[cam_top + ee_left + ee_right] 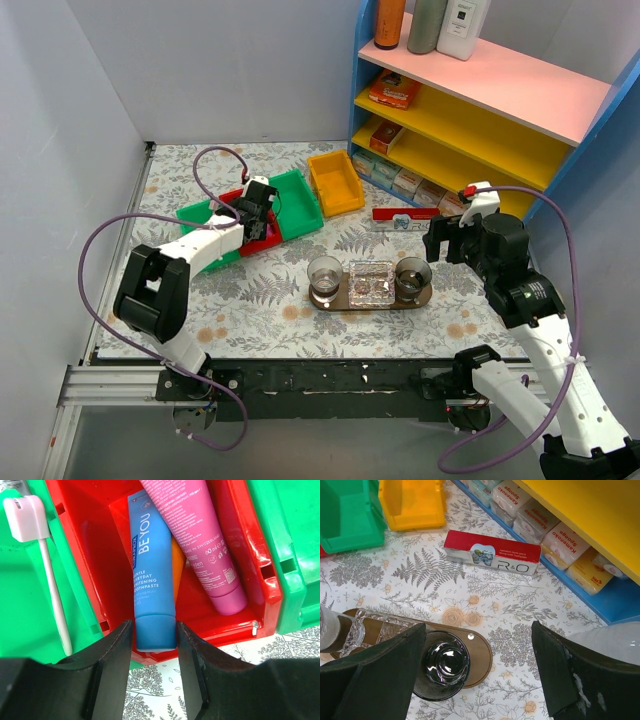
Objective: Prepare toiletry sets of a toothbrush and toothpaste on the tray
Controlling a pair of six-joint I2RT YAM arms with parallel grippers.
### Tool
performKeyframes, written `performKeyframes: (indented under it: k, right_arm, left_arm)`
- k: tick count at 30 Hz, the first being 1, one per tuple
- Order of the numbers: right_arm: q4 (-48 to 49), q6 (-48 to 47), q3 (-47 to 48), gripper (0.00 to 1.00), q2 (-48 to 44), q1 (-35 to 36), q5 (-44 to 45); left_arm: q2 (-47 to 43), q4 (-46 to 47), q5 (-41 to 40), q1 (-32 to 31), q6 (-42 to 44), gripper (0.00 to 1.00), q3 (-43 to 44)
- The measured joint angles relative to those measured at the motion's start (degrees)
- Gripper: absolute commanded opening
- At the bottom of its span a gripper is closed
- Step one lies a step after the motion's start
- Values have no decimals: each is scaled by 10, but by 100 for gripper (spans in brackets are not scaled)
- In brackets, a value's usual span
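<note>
**Blue toothpaste tube (150,580) pinched in the red bin (245,555)**

So the left gripper (155,630) is down at the near end of the red bin. Its jaws are closed in on the cap end of the blue toothpaste tube, one finger against each side. The tube lies lengthwise in the bin, label up. The pink tube (200,540) lies right beside it at a slant, overlapping it at the far end, with its cap end near the bin's front wall. Next door in the green bin (20,605) there's a white toothbrush (50,580) with a capped head.

The right gripper (479,645) is spread wide with nothing in it, hanging above the right end of the tray (480,655). The tray sits mid-table, well apart from the bins. It carries a dark glass cup (445,665) just below the gripper's left finger, and a clear glass dish (375,627) beside that.
</note>
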Motion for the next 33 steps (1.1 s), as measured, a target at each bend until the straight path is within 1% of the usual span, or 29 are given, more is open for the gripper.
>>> performKeyframes:
  k: [5, 9, 10, 13, 14, 16, 19, 20, 25, 29, 33]
  right_arm:
    - [-1, 0, -3, 92, -3, 0, 0]
    - [-1, 0, -3, 92, -5, 0, 1]
    - [-1, 0, -3, 92, -5, 0, 1]
    - [-1, 0, -3, 92, -5, 0, 1]
    - [-1, 0, -3, 92, -5, 0, 1]
    - [-1, 0, -3, 92, -6, 0, 1]
    - [-1, 0, -3, 92, -6, 0, 0]
    - [-1, 1, -3, 92, -6, 0, 0]
    - [-1, 1, -3, 91, -4, 0, 0]
    - [-1, 2, -2, 91, 3, 0, 0]
    - [-2, 2, -1, 89, 11, 0, -4]
  left_arm:
    - [10, 0, 0, 0, 0, 38, 0]
    - [19, 0, 0, 0, 3, 32, 0]
    - [21, 0, -1, 0, 4, 28, 0]
    - [23, 2, -5, 0, 5, 24, 0]
    - [23, 3, -5, 0, 5, 19, 0]
    - [23, 4, -5, 0, 6, 15, 0]
    - [23, 5, -6, 0, 7, 2, 0]
    - [22, 5, -7, 0, 9, 0, 0]
    - [3, 14, -10, 0, 18, 0, -12]
    - [-51, 35, -16, -1, 32, 0, -48]
    - [-127, 58, -19, -1, 47, 0, -76]
